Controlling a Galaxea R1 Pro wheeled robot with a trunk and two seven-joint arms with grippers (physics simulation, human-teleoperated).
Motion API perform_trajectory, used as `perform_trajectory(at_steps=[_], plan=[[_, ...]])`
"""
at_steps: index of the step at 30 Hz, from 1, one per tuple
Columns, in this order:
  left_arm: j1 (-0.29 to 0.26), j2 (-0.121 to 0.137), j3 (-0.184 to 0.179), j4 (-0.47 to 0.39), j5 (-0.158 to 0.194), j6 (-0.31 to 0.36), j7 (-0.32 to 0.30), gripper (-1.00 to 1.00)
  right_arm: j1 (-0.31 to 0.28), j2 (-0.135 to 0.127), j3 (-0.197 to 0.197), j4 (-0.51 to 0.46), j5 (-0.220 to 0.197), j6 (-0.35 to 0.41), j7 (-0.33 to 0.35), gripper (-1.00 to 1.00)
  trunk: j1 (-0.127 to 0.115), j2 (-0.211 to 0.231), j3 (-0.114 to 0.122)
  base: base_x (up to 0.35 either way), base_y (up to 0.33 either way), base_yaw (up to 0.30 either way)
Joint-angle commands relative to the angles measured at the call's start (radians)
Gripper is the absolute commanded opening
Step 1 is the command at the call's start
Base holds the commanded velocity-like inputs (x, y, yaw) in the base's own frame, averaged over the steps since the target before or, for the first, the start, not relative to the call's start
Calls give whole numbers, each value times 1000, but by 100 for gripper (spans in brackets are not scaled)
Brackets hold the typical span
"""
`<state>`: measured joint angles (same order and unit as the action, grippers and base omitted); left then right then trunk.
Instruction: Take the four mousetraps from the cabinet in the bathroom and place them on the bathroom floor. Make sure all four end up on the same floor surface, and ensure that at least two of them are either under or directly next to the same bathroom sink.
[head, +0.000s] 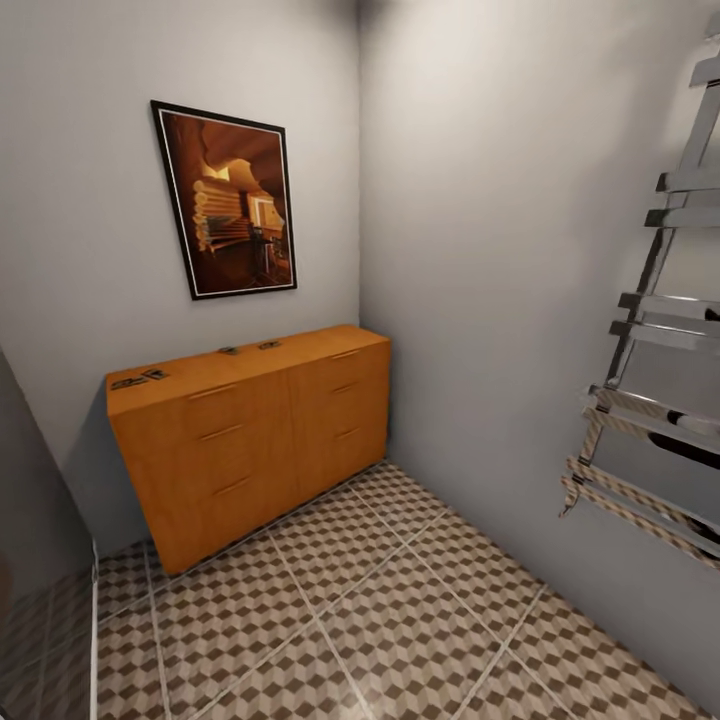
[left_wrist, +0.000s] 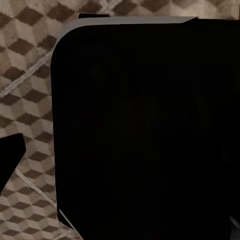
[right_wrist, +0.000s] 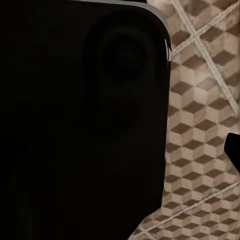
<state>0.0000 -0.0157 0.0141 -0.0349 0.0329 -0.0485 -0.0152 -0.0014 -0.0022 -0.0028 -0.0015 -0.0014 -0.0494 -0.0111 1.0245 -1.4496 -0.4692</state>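
Note:
The orange-brown cabinet (head: 250, 430) stands against the far wall in the corner, its drawers closed. On its flat top lie the mousetraps: two close together at the left end (head: 130, 382) (head: 156, 375), and two near the middle (head: 228, 350) (head: 268, 345). The cube-patterned bathroom floor (head: 380, 610) stretches from me to the cabinet. Both wrist views look down past my black body at these tiles. One dark left fingertip (left_wrist: 10, 157) and one dark right fingertip (right_wrist: 233, 150) sit far out at the picture edges, holding nothing. The bathroom sink is out of view.
A framed picture (head: 228, 200) hangs above the cabinet. A chrome towel rack (head: 655, 380) juts from the right wall at arm height. A dark panel (head: 35, 520) borders the floor at the left. Open tiles lie between me and the cabinet.

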Motion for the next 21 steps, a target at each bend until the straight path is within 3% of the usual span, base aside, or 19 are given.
perform_trajectory(at_steps=[1, 8, 21], plan=[[0, 0, 1, 0, 8, -2, -2, 100, 0, 0, 0, 0, 0, -3, -1, 100, 0, 0, -1, 290, 0, 0], [0, 1, 0, 0, 29, -2, -3, 100, 0, 1, 0, 0, 0, -3, -1, 100, 0, 0, -1, 312, 0, 0], [0, 2, 0, 0, 34, -2, -2, 100, 0, 1, 0, 0, 0, -3, -1, 100, 0, 0, -1, 322, 0, 0]])
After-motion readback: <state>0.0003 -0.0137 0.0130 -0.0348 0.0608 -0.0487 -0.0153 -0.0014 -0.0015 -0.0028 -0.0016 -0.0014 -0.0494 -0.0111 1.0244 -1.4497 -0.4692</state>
